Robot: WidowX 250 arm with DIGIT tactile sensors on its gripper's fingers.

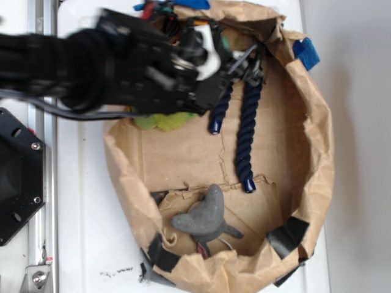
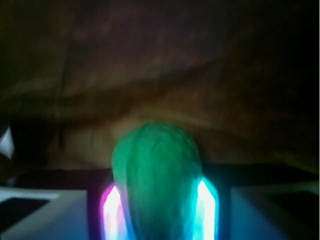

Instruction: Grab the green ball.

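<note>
In the wrist view the green ball (image 2: 155, 170) sits between my two glowing finger pads (image 2: 112, 210) and looks squeezed narrow between them. My gripper (image 2: 157, 207) is shut on it, in front of the brown paper wall. In the exterior view my gripper (image 1: 219, 54) is at the upper middle of the paper-lined basin, over its back wall. Only a sliver of the green ball (image 1: 225, 44) shows beside the white finger there. The arm reaches in from the left and blurs.
A dark blue rope (image 1: 247, 134) lies bent in the basin under the gripper and out to the front of it. A fuzzy yellow-green plush toy (image 1: 165, 121) lies under the arm. A grey plush toy (image 1: 204, 218) lies at the front. The crumpled paper rim (image 1: 321, 152) rings everything.
</note>
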